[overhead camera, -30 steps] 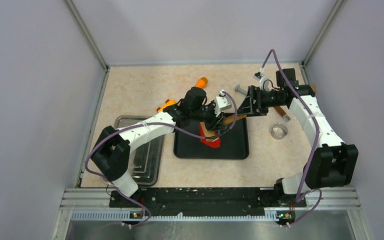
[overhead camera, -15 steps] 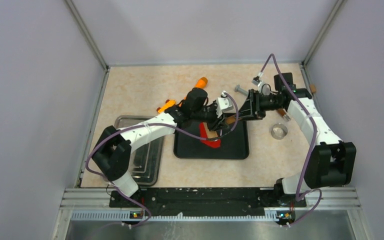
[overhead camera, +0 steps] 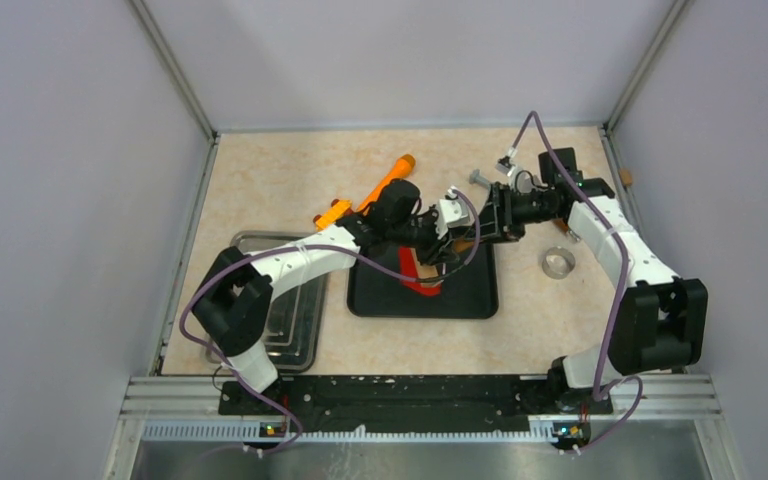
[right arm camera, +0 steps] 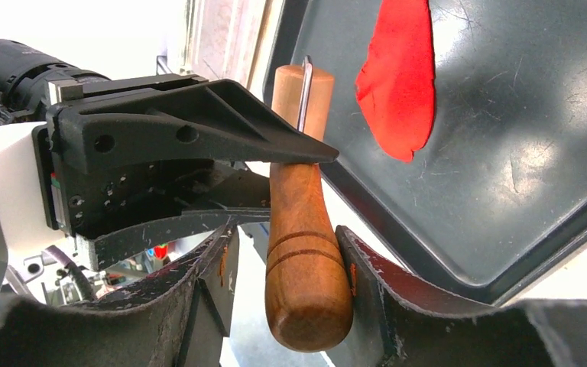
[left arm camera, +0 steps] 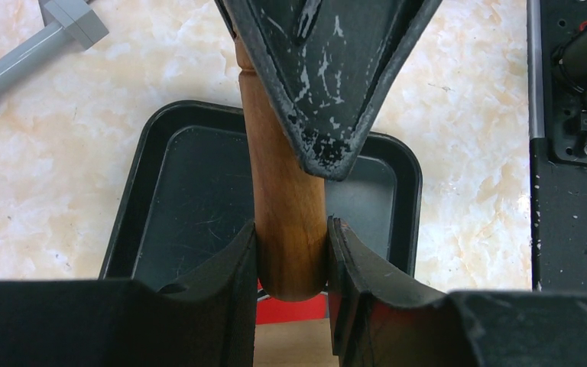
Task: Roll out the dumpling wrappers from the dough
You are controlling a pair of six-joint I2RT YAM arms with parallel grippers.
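A flat sheet of red dough point(overhead camera: 423, 285) lies on the black tray point(overhead camera: 470, 300); it also shows in the right wrist view point(right arm camera: 397, 84) and as a strip in the left wrist view point(left arm camera: 294, 307). My left gripper point(overhead camera: 447, 240) is shut on the handle of a short wooden rolling pin point(left arm camera: 284, 206) and holds it above the tray. My right gripper point(overhead camera: 482, 226) is round the handle's rounded end point(right arm camera: 306, 267). One finger point(right arm camera: 367, 275) touches the wood; a gap shows on the other side.
A metal tray point(overhead camera: 290, 320) lies at the left. An orange-handled tool point(overhead camera: 385, 180) and a grey T-shaped piece point(overhead camera: 480, 178) lie behind the black tray. A clear ring point(overhead camera: 558, 262) stands at the right. The pin's tan wooden roller is joined to its handle by a metal wire.
My right gripper has moved left until its jaws surround the free end of the pin's handle. My left gripper has stayed about where it was with the pin.
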